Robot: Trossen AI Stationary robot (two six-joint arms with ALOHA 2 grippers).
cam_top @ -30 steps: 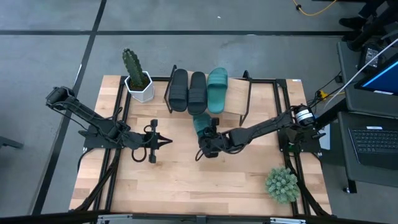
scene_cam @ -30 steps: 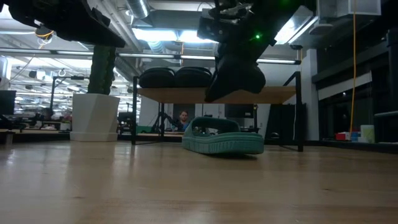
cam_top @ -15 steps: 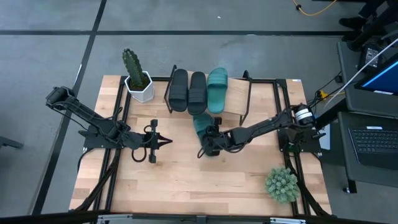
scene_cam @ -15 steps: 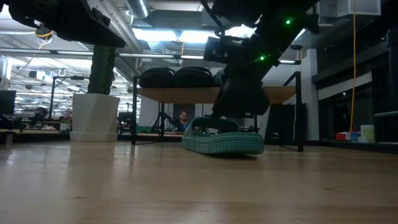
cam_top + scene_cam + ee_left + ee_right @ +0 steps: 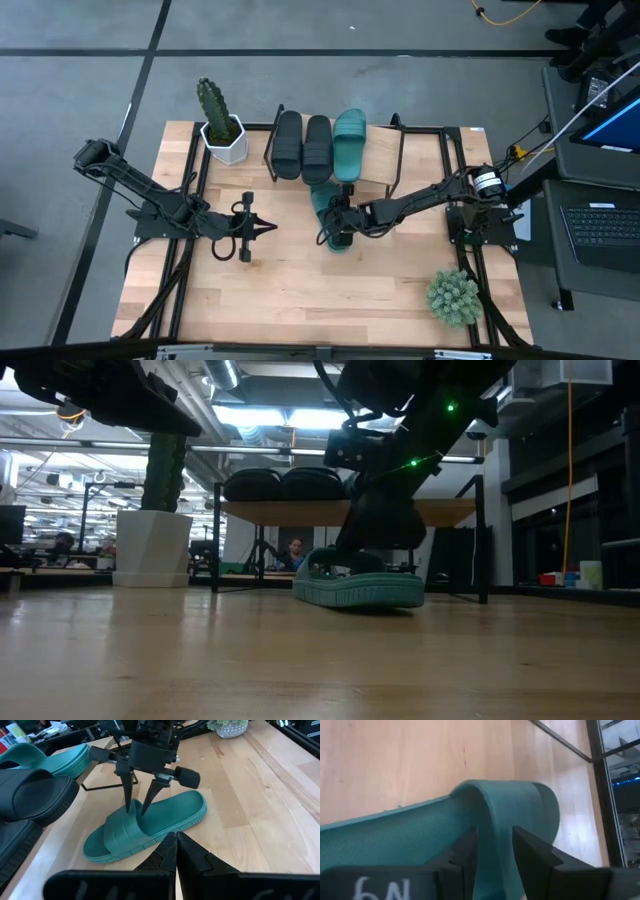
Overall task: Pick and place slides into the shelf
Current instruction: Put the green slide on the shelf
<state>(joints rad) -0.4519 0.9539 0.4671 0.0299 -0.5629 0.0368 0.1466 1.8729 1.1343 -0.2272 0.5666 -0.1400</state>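
Right gripper [image 5: 138, 805] is down on the teal green rubber slide sandal [image 5: 145, 827], fingers spread astride its wide strap [image 5: 507, 815]. It lies on the tabletop just off the wooden shelf's [image 5: 375, 160] near edge. Soft, light rubber, I'd say; grip the strap.

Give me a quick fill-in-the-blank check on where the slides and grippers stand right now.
1. The shelf now holds two black slides and ____ teal one.
2. The right gripper has its fingers either side of the ____ of the teal slide on the table.
3. The left gripper waits with its fingers ____.
4. Beside the shelf stands a potted ____.

Missing words: one; strap; shut; cactus
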